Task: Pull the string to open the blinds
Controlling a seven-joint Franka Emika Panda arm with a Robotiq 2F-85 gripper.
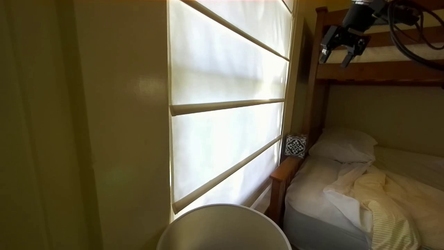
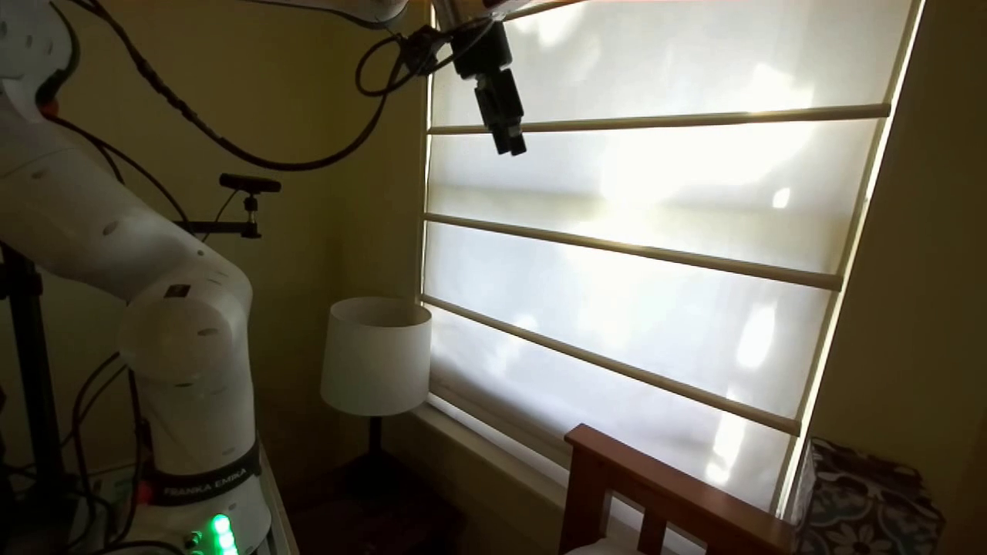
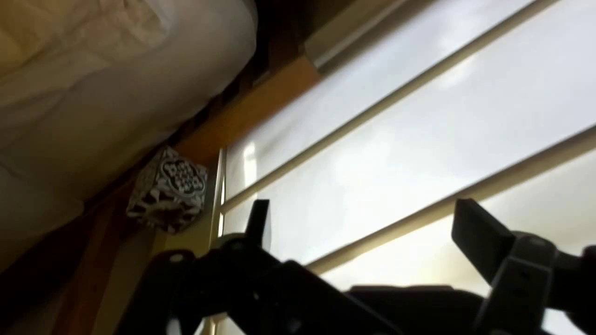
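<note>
The blinds are a large cream-white shade with horizontal ribs, covering the window in both exterior views (image 1: 225, 142) (image 2: 617, 169). They hang lowered, nearly to the sill, with light coming through. They also fill the right of the wrist view (image 3: 354, 163). My black gripper is high up in both exterior views, in front of the blinds only in the second. In the wrist view the gripper (image 3: 362, 204) has its two fingers wide apart with nothing between them. I cannot make out a string in any view.
A white lampshade (image 1: 223, 229) (image 2: 378, 358) stands beside the window. A wooden bunk bed (image 1: 374, 71) is close to the window, with its lower end rail (image 2: 678, 493) before the shade. A patterned box (image 1: 295, 146) (image 2: 864, 501) (image 3: 172, 190) sits at the window's edge.
</note>
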